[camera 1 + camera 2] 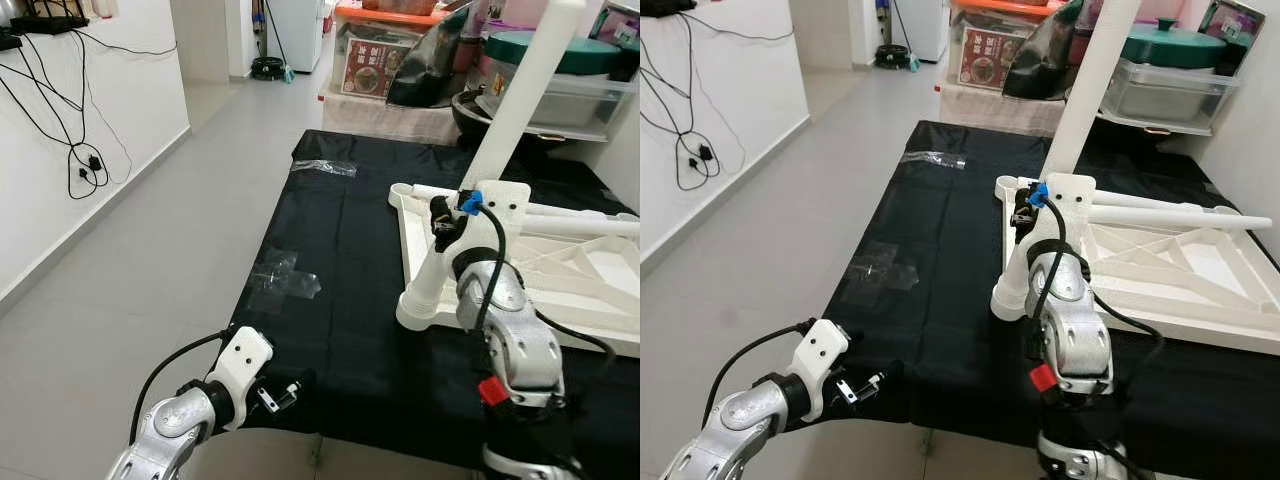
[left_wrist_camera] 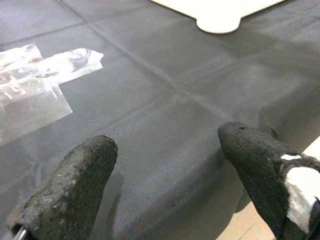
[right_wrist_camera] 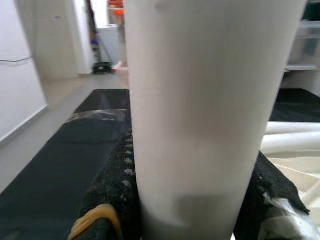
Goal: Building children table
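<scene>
A black cloth [image 1: 340, 300] covers a low platform in front of the robot, and on its right half lies a white plastic tabletop [image 1: 560, 270], upside down so that its ribbed underside faces up. At the tabletop's near-left corner a white table leg [image 1: 515, 110] rises from its socket, leaning up and to the right past the top edge of the head views. The right gripper [image 1: 442, 222] is at this leg, low down near the socket; in the right wrist view its fingers [image 3: 112, 200] press against both sides of the leg [image 3: 210, 115] — pinching it. Another white leg [image 1: 1185, 214] lies flat across the far part of the tabletop, pointing right.

The left gripper [image 1: 280, 395] hovers at the near-left edge of the cloth, well apart from the tabletop. Its two black fingers [image 2: 70, 190] are spread, with only cloth between them, and the rounded near corner of the tabletop [image 2: 220, 22] lies beyond them.

Patches of clear tape [image 1: 285, 275] sit on the left part of the cloth, and a strip of clear plastic [image 1: 325, 167] lies near its far-left edge. To the left is a grey tiled floor [image 1: 130, 270] and a white wall with black cables [image 1: 80, 160] hanging down. Past the far side of the cloth stand storage boxes [image 1: 385, 50] and a clear bin with a green lid [image 1: 1180, 45] on it
</scene>
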Tool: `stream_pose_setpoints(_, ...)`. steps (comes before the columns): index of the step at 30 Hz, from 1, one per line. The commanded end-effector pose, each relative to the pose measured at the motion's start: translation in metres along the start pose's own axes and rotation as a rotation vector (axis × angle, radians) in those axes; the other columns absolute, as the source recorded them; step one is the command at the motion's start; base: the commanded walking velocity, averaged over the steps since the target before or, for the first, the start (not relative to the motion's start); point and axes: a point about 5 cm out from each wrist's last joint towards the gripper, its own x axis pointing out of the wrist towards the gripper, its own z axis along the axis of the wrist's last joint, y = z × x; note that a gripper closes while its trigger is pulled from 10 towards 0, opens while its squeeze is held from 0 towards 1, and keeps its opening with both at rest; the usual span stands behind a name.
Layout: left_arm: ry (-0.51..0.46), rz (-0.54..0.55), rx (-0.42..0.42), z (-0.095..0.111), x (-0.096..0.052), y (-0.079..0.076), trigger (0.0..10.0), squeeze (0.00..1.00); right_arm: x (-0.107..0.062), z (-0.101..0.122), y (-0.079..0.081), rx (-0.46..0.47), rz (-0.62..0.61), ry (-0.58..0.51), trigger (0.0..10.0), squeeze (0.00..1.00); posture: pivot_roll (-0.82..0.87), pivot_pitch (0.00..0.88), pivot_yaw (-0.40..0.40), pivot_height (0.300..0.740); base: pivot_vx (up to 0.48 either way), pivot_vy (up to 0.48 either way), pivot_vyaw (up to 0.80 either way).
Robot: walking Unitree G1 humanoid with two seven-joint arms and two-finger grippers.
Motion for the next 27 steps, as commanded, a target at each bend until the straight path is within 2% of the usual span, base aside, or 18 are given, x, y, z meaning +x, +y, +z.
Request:
stream_pose_setpoints(1, 0.008, -0.001, 0.003, -0.003, 0.002, -0.001, 10.0, 0.0, 0.002, -0.031, -0.011, -0.037, -0.103, 0.15, 0.0, 0.0, 0.0, 0.0, -0.105, 0.74, 0.0, 0.0, 0.0)
stream_pose_setpoints(8, 0.006, 0.005, 0.001, -0.003, 0.002, -0.002, 10.0, 0.0, 0.006, -0.033, -0.004, -0.036, -0.143, 0.163, 0.0, 0.0, 0.0, 0.0, -0.109, 0.74, 0.0, 0.0, 0.0)
stream_pose_setpoints(10, 0.007, 0.007, 0.003, -0.003, 0.002, -0.002, 10.0, 0.0, 0.007, -0.036, 0.004, -0.031, -0.168, 0.184, 0.0, 0.0, 0.02, 0.0, -0.114, 0.74, 0.0, 0.0, 0.0)
stream_pose_setpoints(13, 0.007, 0.009, 0.005, -0.003, 0.001, -0.002, 10.0, 0.0, 0.008, -0.039, 0.007, -0.031, -0.182, 0.199, 0.0, 0.0, 0.02, 0.0, -0.114, 0.74, 0.0, 0.0, 0.0)
stream_pose_setpoints(21, 0.01, 0.011, 0.006, -0.003, 0.001, -0.003, 10.0, 0.0, 0.009, -0.042, 0.01, -0.028, -0.173, 0.222, 0.0, 0.0, 0.01, 0.0, -0.111, 0.74, 0.0, 0.0, 0.0)
stream_pose_setpoints(22, 0.009, 0.009, 0.006, -0.003, 0.001, -0.003, 10.0, 0.0, 0.011, -0.041, 0.012, -0.036, -0.148, 0.219, 1.3, 0.0, 0.01, 0.0, -0.11, 0.74, 0.0, 0.0, 0.0)
stream_pose_setpoints(25, 0.009, 0.009, 0.007, -0.002, 0.001, -0.003, 10.0, 0.0, 0.012, -0.041, 0.013, -0.041, -0.142, 0.217, 1.3, 0.0, 0.01, 0.0, -0.11, 0.74, 0.0, 0.0, 0.0)
stream_pose_setpoints(26, 0.009, 0.008, 0.008, -0.002, 0.002, -0.003, 10.0, 0.0, 0.013, -0.038, 0.013, -0.048, -0.138, 0.204, 10.0, 0.0, 0.01, 0.0, -0.109, 0.74, 0.0, 0.0, 0.0)
stream_pose_setpoints(27, 0.009, 0.008, 0.008, -0.002, 0.002, -0.003, 10.0, 0.0, 0.013, -0.035, 0.013, -0.049, -0.136, 0.198, 10.0, 0.0, 0.01, 0.0, -0.108, 0.74, 0.0, 0.0, 0.0)
